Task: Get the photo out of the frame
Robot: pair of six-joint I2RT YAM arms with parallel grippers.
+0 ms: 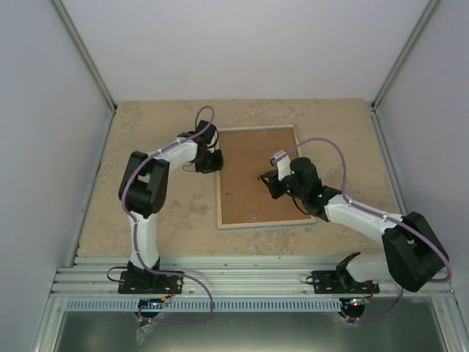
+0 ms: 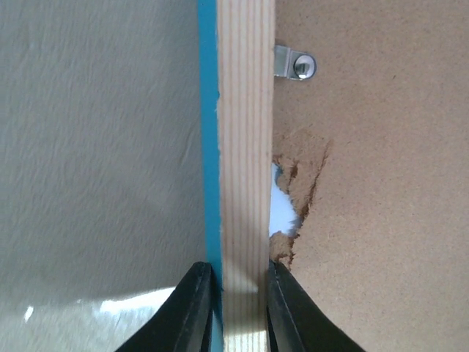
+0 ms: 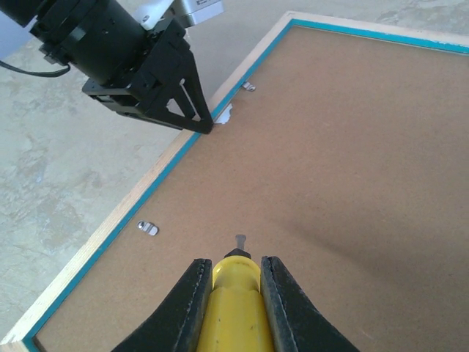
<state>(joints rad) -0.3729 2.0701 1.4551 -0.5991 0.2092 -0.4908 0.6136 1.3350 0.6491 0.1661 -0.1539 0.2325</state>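
Beige stone-look table (image 1: 161, 220) between white walls, bearing the frame (image 1: 264, 223) face down at centre, wood rim and brown backing board (image 1: 253, 176) uppermost. Left gripper (image 2: 238, 293) astride the left rim, fingers pressed to either side of it, clamped as far as can be seen. Right gripper (image 3: 233, 268) closed on a yellow tool (image 3: 234, 315), tip poised over the middle of the board. Little done so far, judging by this: board seated inside the rim, metal clip (image 2: 295, 64) sitting at its left edge, another (image 3: 147, 228) nearer along the same side. Torn at that edge, baring a sliver of white sheet (image 2: 282, 216) beneath. No sight of the photo, presumably under the board. Left to do: clips turned aside, board lifted out, photo drawn free.
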